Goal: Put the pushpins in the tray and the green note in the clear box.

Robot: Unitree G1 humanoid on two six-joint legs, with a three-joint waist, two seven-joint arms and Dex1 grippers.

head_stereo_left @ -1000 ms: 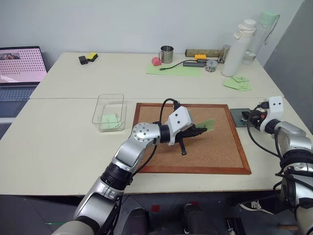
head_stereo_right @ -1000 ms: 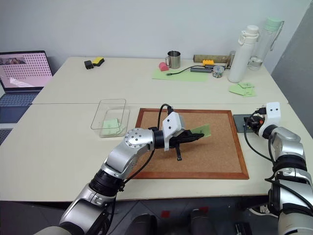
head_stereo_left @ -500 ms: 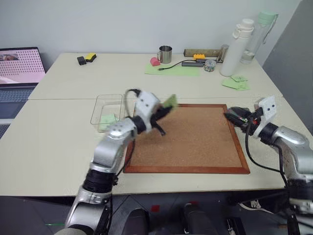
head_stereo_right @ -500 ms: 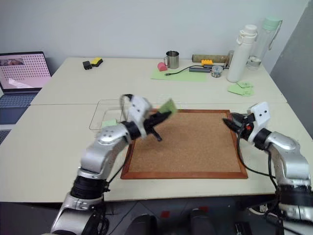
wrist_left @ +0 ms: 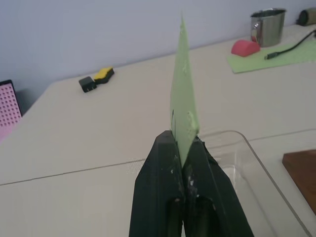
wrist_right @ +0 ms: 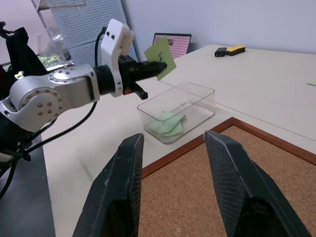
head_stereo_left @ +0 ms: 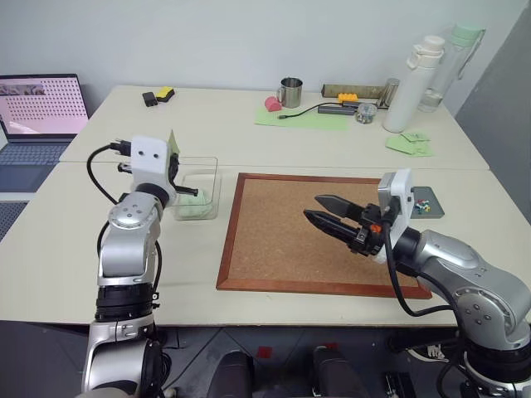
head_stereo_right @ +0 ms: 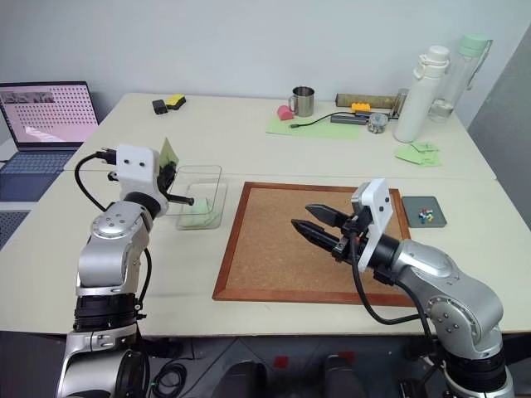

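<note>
Corkboard bare, mid-table; no pins on it. Clear box left of corkboard, green sheets inside. Right gripper over corkboard, fingers apart, empty. Tray far right, pushpins in it; that part looks done. Left gripper clamped on green note, upright, at box's left edge. Left to do: drop note in box.

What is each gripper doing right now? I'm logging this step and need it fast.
Left gripper: shut on the green note, near the clear box.
Right gripper: open, holding nothing, over the corkboard.
</note>
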